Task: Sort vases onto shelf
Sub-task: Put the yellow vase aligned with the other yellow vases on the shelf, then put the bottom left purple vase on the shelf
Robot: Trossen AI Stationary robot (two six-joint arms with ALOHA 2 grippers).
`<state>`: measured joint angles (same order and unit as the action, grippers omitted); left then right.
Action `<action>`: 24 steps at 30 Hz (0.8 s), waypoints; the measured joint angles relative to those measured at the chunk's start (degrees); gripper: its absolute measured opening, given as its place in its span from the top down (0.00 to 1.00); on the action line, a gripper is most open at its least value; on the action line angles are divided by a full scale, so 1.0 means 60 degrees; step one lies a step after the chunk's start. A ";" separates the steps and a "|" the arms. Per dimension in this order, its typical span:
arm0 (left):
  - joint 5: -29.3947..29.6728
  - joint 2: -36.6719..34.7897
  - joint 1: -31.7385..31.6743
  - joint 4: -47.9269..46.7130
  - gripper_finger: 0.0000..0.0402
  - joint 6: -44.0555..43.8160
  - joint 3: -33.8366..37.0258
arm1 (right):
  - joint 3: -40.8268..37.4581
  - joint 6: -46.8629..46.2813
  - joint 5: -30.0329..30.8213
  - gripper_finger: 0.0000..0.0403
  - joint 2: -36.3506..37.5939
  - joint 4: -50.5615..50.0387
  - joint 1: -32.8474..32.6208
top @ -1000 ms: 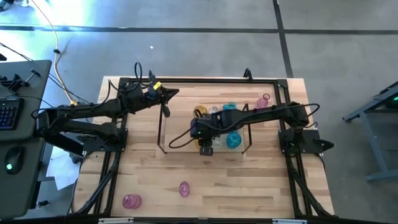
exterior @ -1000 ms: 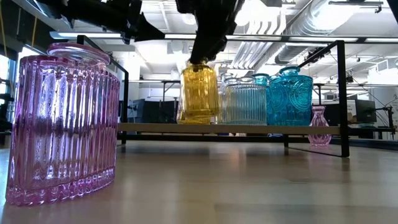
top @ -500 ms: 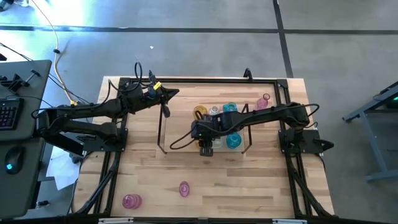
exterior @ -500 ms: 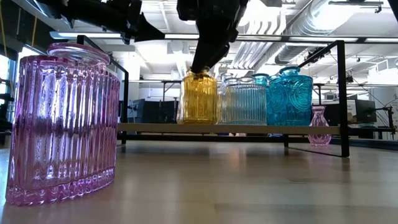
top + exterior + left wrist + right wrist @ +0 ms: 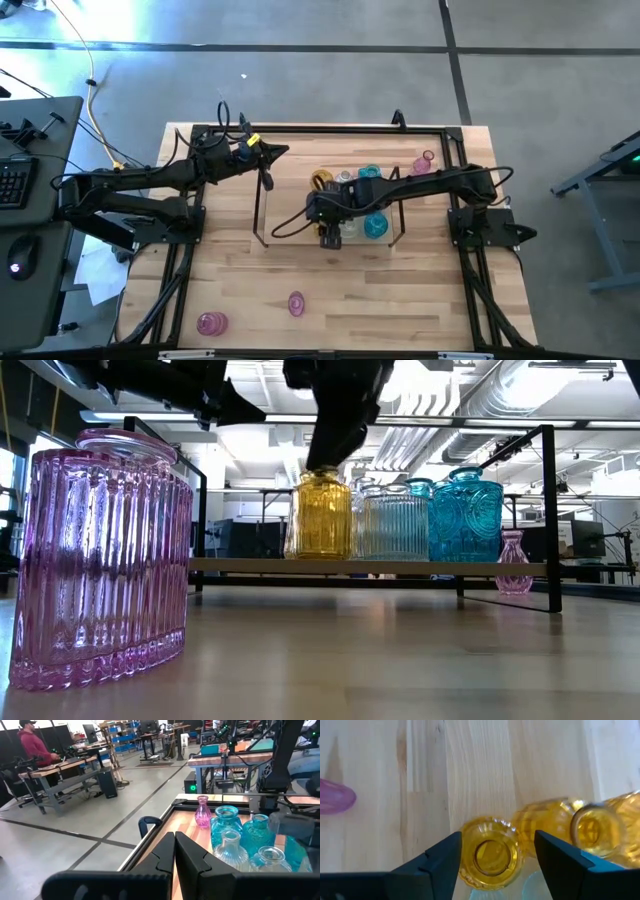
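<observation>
Spreading wider than a moment ago, the right gripper (image 5: 492, 851) jaws are releasing the slick, fragile amber vase (image 5: 322, 515); its neck is offering the best hold.

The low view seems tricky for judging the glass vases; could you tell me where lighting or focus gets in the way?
Low view: bright ceiling lights backlight the shelf, leaving the right gripper a dark silhouette over the ribbed amber glass vase; the big ribbed pink glass vase looms close and soft. Right wrist view: that amber vase's rim is slightly blurred between open fingers.
</observation>
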<state>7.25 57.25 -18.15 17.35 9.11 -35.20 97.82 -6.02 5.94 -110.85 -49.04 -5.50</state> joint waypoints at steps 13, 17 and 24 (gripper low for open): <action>0.0000 0.0000 0.0000 -0.0181 0.99 0.0009 0.0000 | 0.1992 -0.0022 -0.0006 0.43 0.0000 -0.2785 -0.0553; -0.0145 0.0000 0.0000 -0.0202 0.99 0.0016 0.0000 | 0.2873 0.0023 0.0231 0.49 0.0004 -0.4880 -0.0971; -0.0699 0.0000 0.0069 -0.0435 0.99 0.0096 0.0000 | 0.2220 -0.0095 0.1568 0.78 0.0930 -0.5511 -0.1721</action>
<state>3.05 57.25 -17.74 14.74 9.69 -35.20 111.14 -6.59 15.35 -105.27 -82.11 -15.82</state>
